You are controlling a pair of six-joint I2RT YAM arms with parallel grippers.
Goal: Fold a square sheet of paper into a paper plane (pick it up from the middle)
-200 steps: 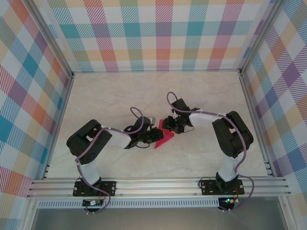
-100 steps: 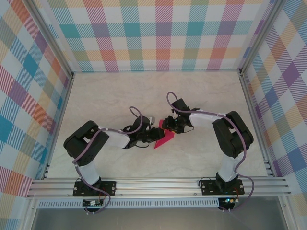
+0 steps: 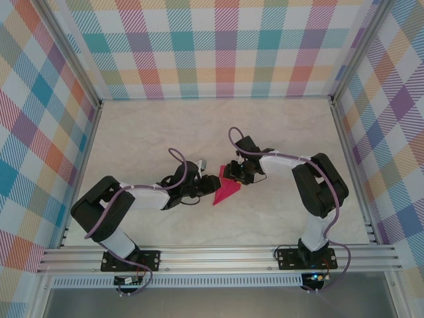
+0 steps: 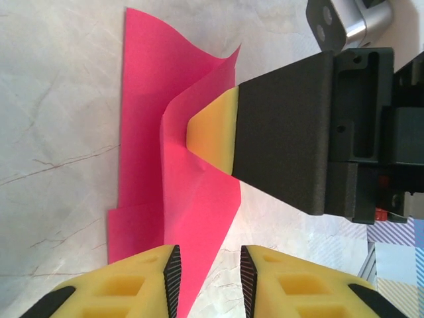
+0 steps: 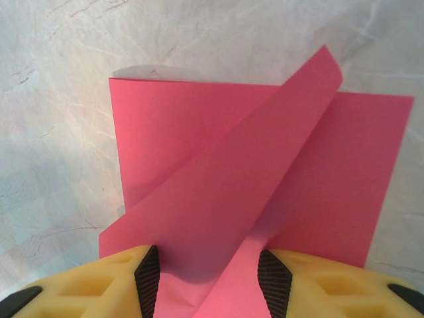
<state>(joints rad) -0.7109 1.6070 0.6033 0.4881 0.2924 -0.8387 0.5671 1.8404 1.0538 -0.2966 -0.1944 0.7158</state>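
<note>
The square sheet of paper [image 3: 226, 192], magenta-pink and partly folded, lies on the marble table between the two grippers. In the left wrist view the paper [image 4: 152, 99] shows a raised crease, and the right gripper's yellow fingertip [image 4: 213, 132] presses down on it. My left gripper [image 4: 207, 275] is open just short of the paper's near corner, which reaches between its tips without being pinched. It sits left of the paper in the top view [image 3: 205, 189]. My right gripper [image 5: 209, 278] stands open over the paper [image 5: 265, 172], a slanted flap rising between its fingers; from above it [image 3: 232, 177] is at the paper's far end.
The marble table [image 3: 165, 132] is walled by checkered panels on three sides. An aluminium rail [image 3: 218, 255] with both arm bases runs along the near edge.
My left gripper has let go of the paper, opened and drawn back a little to the left, its elbow swinging outward. The right gripper stays on the paper.
</note>
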